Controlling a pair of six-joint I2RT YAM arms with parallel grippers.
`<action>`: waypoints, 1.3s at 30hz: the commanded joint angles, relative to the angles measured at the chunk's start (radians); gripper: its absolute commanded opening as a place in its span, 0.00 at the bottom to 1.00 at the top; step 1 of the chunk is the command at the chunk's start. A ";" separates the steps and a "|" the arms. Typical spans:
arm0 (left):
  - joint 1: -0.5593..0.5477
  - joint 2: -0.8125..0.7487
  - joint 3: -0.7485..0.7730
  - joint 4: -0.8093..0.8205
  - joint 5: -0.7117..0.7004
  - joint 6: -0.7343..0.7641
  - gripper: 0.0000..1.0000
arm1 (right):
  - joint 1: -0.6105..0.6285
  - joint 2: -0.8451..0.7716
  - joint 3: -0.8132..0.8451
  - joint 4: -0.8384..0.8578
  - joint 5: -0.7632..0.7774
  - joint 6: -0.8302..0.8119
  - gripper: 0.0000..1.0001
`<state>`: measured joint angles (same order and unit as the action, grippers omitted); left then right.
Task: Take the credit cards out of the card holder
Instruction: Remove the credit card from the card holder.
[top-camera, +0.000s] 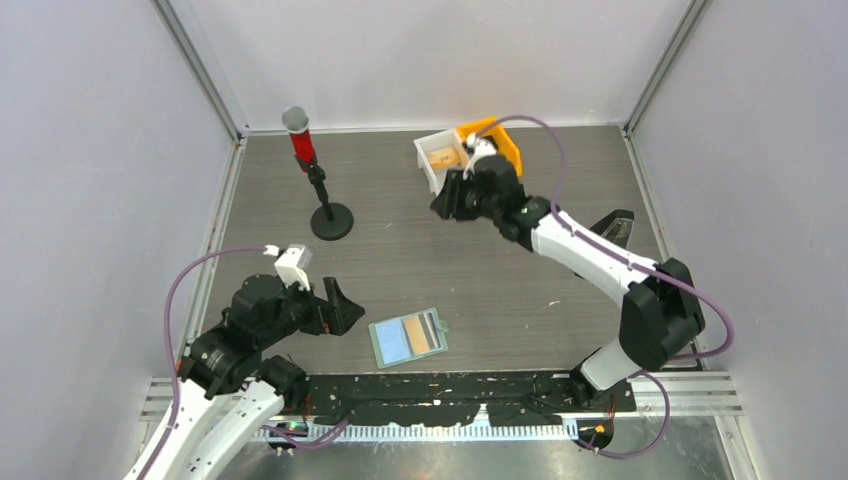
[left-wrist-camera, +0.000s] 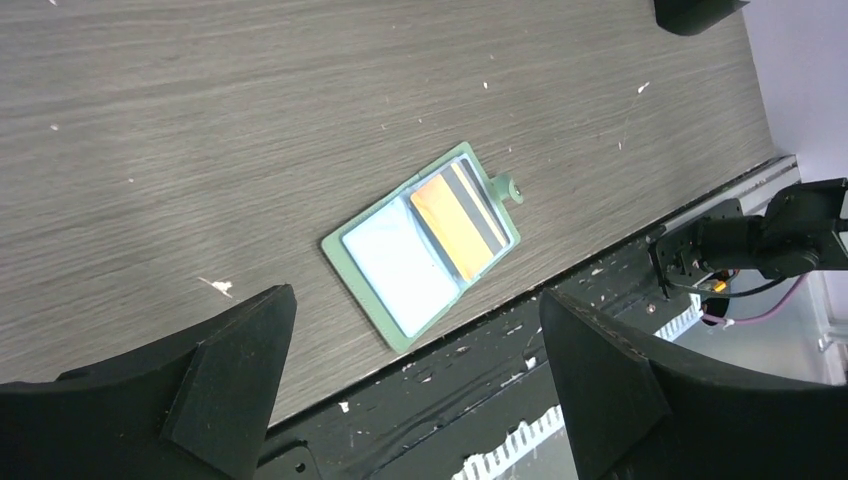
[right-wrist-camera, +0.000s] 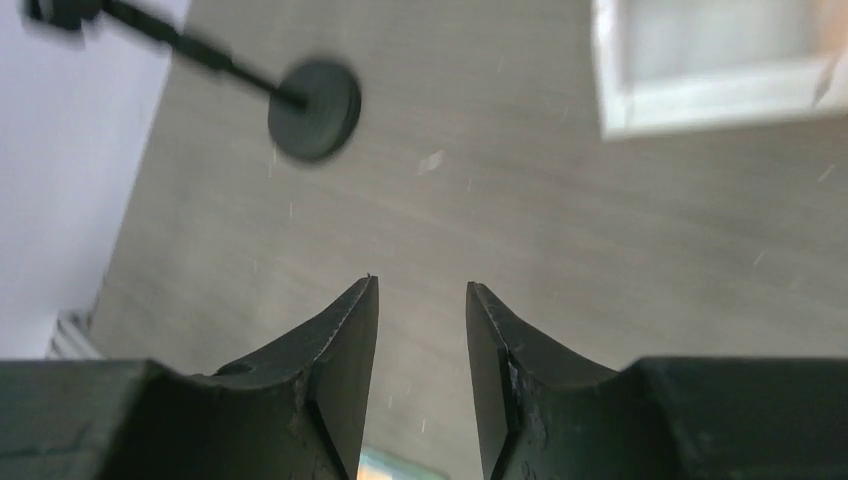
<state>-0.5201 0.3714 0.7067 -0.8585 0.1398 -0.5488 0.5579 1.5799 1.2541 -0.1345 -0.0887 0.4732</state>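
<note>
The card holder (top-camera: 408, 338) lies flat and open on the table near its front edge, a pale-green sleeve with a small tab on its right side. A light blue card (left-wrist-camera: 395, 262) sits in its left pocket and a tan-orange card (left-wrist-camera: 450, 225) with a dark stripe in its right pocket. My left gripper (top-camera: 340, 303) is open and empty, just left of the holder; in the left wrist view the holder lies ahead, framed between the open fingers. My right gripper (top-camera: 447, 205) is open and empty, far back by the white bin; in the right wrist view the gripper (right-wrist-camera: 421, 283) stands over bare table.
A white bin (top-camera: 437, 160) with something tan inside and an orange bin (top-camera: 503, 142) stand at the back. A black stand (top-camera: 331, 221) with a red and grey head is at the back left. A black block (top-camera: 615, 228) lies at the right. A black plate (top-camera: 450, 390) runs along the front edge.
</note>
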 joint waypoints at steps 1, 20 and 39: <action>-0.001 0.036 -0.047 0.103 0.072 -0.066 0.95 | 0.118 -0.129 -0.202 0.011 0.030 -0.008 0.45; -0.001 0.270 -0.395 0.500 0.154 -0.244 0.55 | 0.467 -0.275 -0.612 0.236 -0.029 0.209 0.44; -0.001 0.410 -0.531 0.697 0.200 -0.269 0.22 | 0.519 -0.160 -0.590 0.151 0.135 0.218 0.45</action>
<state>-0.5201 0.7704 0.1913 -0.2272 0.3256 -0.8127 1.0718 1.4151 0.6411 0.0559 -0.0467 0.6945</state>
